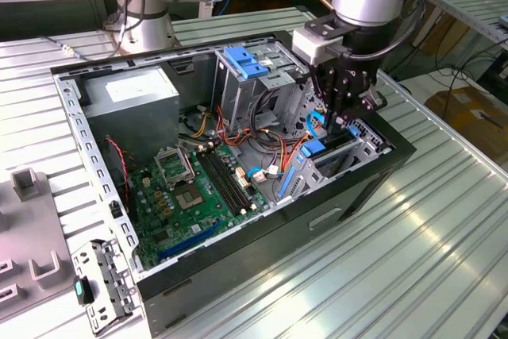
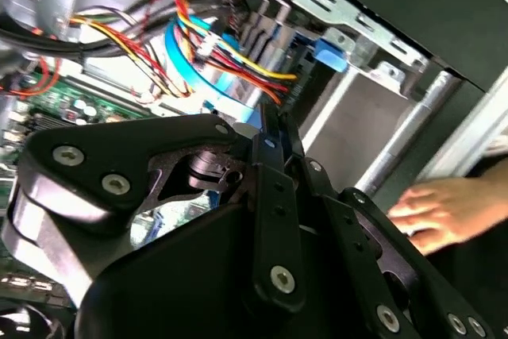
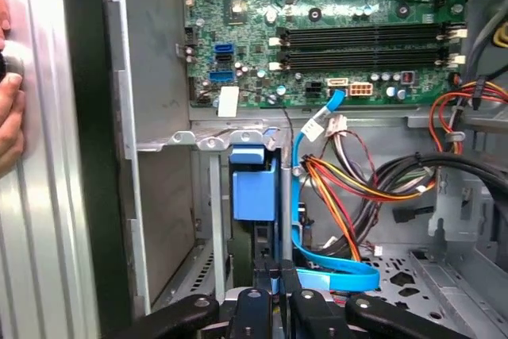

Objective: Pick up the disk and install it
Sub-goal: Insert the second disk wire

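Observation:
The disk (image 1: 317,148) stands on edge in the drive bay at the open computer case's (image 1: 238,260) corner on the exterior view's right; its blue side rail shows on top. In the first wrist view the disk (image 3: 254,190) shows as a blue rail with a dark slab under it, between the bay's metal walls. My gripper (image 1: 333,121) hangs straight down right over it, fingers drawn together, tips at the rail's end. In both wrist views the black fingertips (image 3: 262,279) sit pinched together (image 2: 274,129) with only a sliver between them.
A person's hand (image 2: 444,212) rests at the table's edge, beyond the case. Inside are the green motherboard (image 1: 190,188), a grey power supply (image 1: 131,93), a metal cage with a blue latch (image 1: 246,61) and loose coloured cables (image 3: 349,188). A metal bracket (image 1: 103,283) lies on the table.

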